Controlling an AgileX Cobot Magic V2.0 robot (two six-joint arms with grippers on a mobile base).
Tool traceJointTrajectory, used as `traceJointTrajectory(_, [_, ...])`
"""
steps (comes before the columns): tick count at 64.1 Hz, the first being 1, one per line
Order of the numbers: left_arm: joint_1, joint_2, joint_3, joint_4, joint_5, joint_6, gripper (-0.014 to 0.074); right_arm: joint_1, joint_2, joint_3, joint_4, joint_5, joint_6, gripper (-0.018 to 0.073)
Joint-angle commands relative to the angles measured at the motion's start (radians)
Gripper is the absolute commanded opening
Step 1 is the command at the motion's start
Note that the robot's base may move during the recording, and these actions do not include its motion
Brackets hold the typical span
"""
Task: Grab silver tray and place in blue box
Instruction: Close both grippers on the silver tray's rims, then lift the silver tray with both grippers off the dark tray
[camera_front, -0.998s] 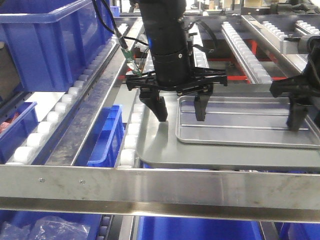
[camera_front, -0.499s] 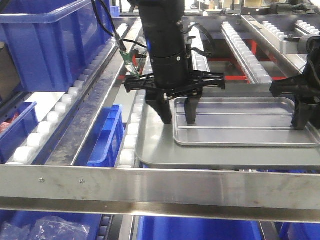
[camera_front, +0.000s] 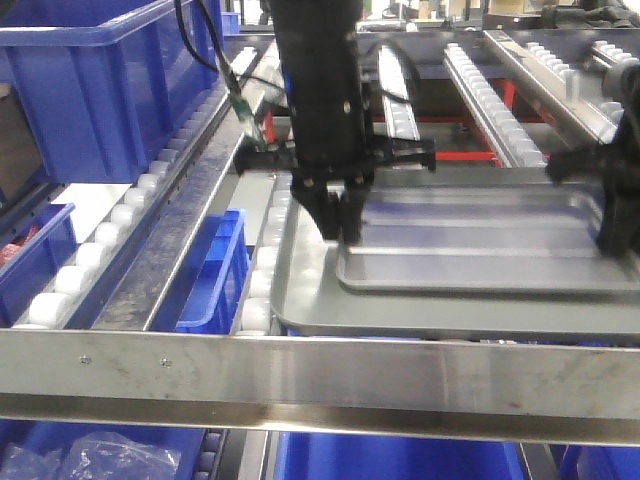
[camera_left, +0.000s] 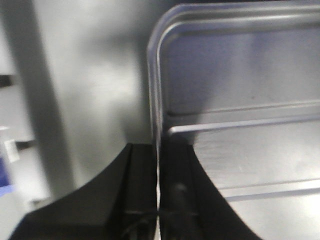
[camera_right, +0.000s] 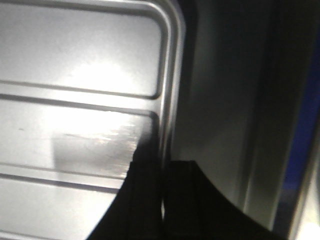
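The silver tray (camera_front: 480, 240) with raised ridges lies on a larger dark grey tray (camera_front: 300, 285) on the roller rack. My left gripper (camera_front: 341, 225) is shut on the silver tray's left rim; in the left wrist view (camera_left: 157, 190) both black fingers pinch the thin rim (camera_left: 153, 100). My right gripper (camera_front: 612, 235) is at the tray's right end, partly cut off by the frame edge; the right wrist view (camera_right: 162, 200) shows its fingers closed on the tray's right rim (camera_right: 172, 75). The blue box (camera_front: 95, 85), deep and ribbed, stands at the upper left.
Roller lanes (camera_front: 110, 240) run beside the trays. A smaller blue bin (camera_front: 215, 275) sits below the rack on the left, and more blue bins (camera_front: 90, 455) lie under the steel front rail (camera_front: 320, 375). Further roller tracks (camera_front: 490, 95) stand behind.
Both grippers have closed from open onto the silver tray's left and right rims. The tray has shifted slightly left and looks blurred with motion.
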Motion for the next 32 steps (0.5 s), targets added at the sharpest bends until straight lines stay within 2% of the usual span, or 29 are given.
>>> traceJointTrajectory(1, [-0.001, -0.13, -0.051, 0.036, 0.031, 0.021, -0.0098, 0.012, -0.129, -0.029, -0.011, -0.009, -0.014, 0.0057])
traceJointTrajectory(13, [0.0, -0.225, -0.051, 0.09, 0.094, 0.062, -0.0097, 0.052, -0.269, -0.058, -0.011, 0.07, -0.001, 0.0057])
traceJointTrajectory(32, [0.028, -0.372, -0.042, 0.098, 0.213, 0.175, -0.0095, 0.171, -0.4, -0.078, -0.011, 0.136, 0.077, 0.0057])
